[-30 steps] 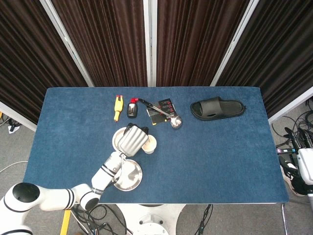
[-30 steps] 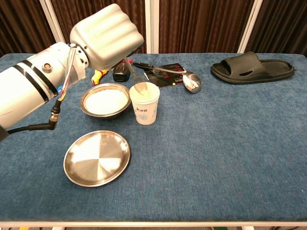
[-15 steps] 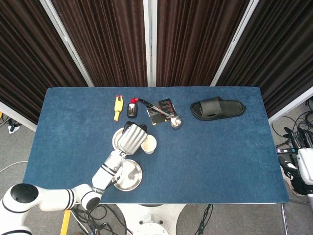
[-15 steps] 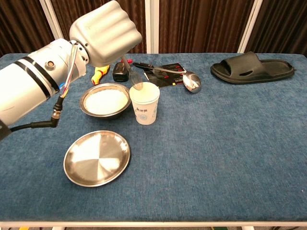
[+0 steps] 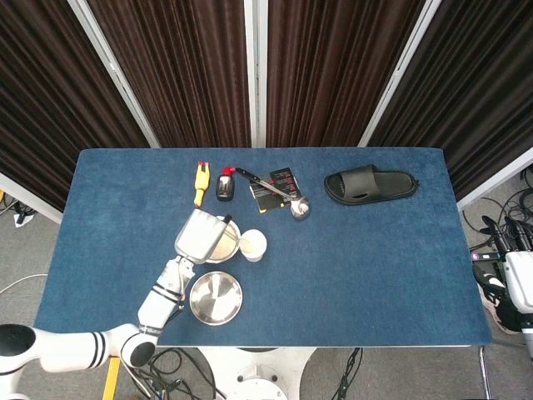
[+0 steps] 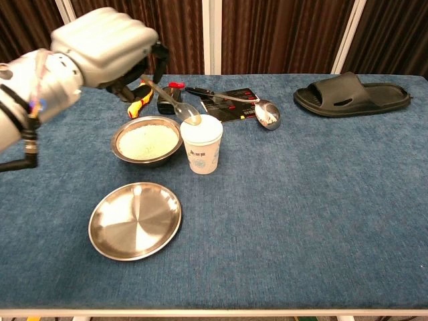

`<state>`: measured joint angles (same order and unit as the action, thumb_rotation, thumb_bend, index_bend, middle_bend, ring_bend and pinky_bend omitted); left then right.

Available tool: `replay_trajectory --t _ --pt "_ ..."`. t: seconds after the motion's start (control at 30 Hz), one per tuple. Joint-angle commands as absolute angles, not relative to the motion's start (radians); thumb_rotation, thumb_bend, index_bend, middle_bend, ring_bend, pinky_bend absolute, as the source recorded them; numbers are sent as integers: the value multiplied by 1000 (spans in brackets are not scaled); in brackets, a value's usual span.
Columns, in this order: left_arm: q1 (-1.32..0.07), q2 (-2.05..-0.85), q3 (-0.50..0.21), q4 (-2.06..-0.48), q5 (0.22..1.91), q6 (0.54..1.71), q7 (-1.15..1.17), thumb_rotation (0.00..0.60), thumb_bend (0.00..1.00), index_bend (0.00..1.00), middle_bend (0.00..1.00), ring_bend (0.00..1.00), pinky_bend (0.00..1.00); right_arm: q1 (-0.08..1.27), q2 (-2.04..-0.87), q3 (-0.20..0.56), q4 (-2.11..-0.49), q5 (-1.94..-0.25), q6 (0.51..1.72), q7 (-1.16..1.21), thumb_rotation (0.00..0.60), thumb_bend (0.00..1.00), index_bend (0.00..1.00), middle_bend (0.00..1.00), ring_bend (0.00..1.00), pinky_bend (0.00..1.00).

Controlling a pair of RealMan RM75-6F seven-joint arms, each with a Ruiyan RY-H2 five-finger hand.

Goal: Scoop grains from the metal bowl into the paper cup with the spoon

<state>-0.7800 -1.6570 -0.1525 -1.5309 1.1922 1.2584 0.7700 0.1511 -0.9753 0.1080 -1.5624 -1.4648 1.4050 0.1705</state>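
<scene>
Both hands of mine are in sight, the left hand (image 6: 100, 45) raised above and behind the bowl (image 6: 146, 140) with its fingers curled tight around the handle of the spoon (image 6: 172, 101). From the chest view the spoon slopes down from my fist toward the cup (image 6: 201, 144), and its scoop sits right at the cup's near-left rim with a few grains showing in it. The cup stands upright just beside the bowl, on the bowl's right, close enough that their rims nearly meet; whether they touch I cannot tell. The bowl holds a level bed of pale grains.

In front of the bowl, nearer to me, lies a shallow metal plate (image 6: 135, 220), apart from the bowl. Behind the bowl, a yellow and red toy (image 5: 199, 182) lies near the far edge of the table (image 6: 301, 221), partly hidden by my hand in the chest view. To the right of that toy is a small black device (image 5: 224, 187), then a black card (image 5: 273, 187) with a ladle (image 6: 268, 113) lying across it, its bowl end off the card's right side. Far to the right of the bowl, well apart from everything else, sits a black slipper (image 6: 351, 93).

My right hand shows at the right edge of the head view.
</scene>
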Motion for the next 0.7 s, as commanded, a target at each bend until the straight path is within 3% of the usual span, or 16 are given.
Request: replay_trajectory --t 0.03,0.3,0.7 --pt "-659 -1548 -117 -1622 1205 1267 518 600 496 612 919 888 1000 153 -978 109 -1562 -1465 1404 169 600 258 32 248 0 103" --pt "-585 -1520 42 -1594 1341 1230 418 600 492 612 918 888 1000 157 -981 108 -1578 -1476 1409 153 600 258 32 248 0 103" --pt "-576 -1596 77 -1518 1344 1111 448 600 489 605 917 888 1000 150 -975 107 -1595 -1475 1420 140 600 258 32 249 0 103"
